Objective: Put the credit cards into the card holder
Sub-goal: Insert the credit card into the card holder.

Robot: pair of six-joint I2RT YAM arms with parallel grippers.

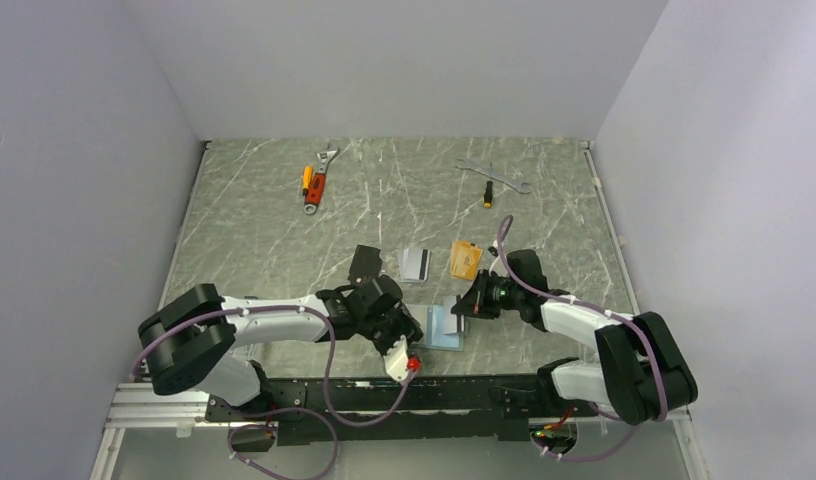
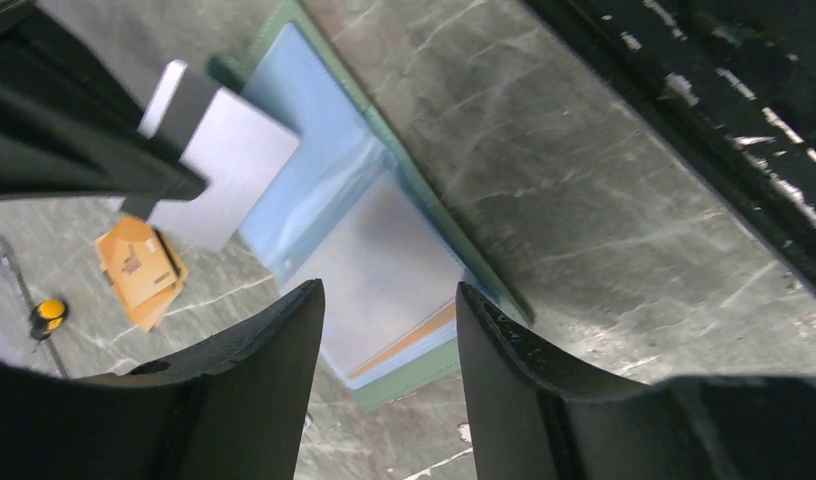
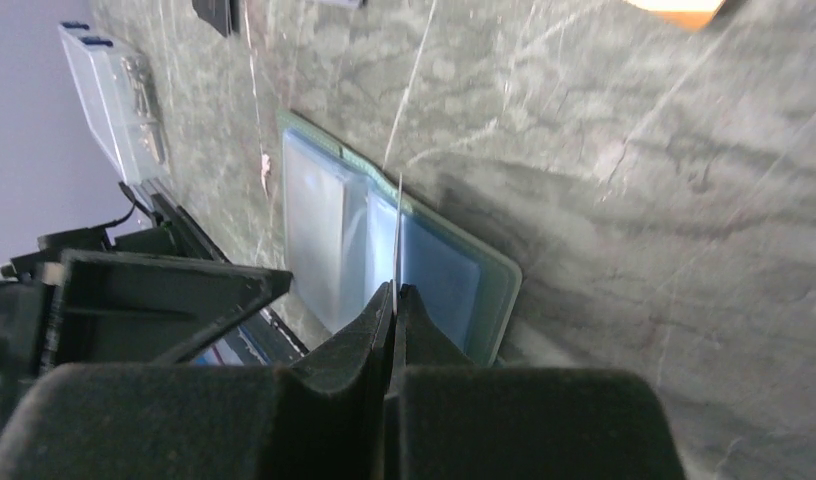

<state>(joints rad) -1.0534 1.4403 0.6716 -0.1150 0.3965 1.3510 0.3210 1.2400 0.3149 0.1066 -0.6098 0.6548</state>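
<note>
At table (image 1: 284, 230) front, holder (image 1: 446, 328) lies open | right gripper (image 3: 394, 300) clamped on silver card (image 2: 229, 165), free edge over holder's fold | left gripper (image 2: 386, 295) jaws apart, empty, hovering over it

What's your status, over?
Right gripper shut on silver card, over open holder. Left gripper open, hovering over holder. No obstruction seen.

Sage-green card holder (image 2: 369, 215), pale blue inside — silver-grey credit card (image 2: 229, 165).
</note>
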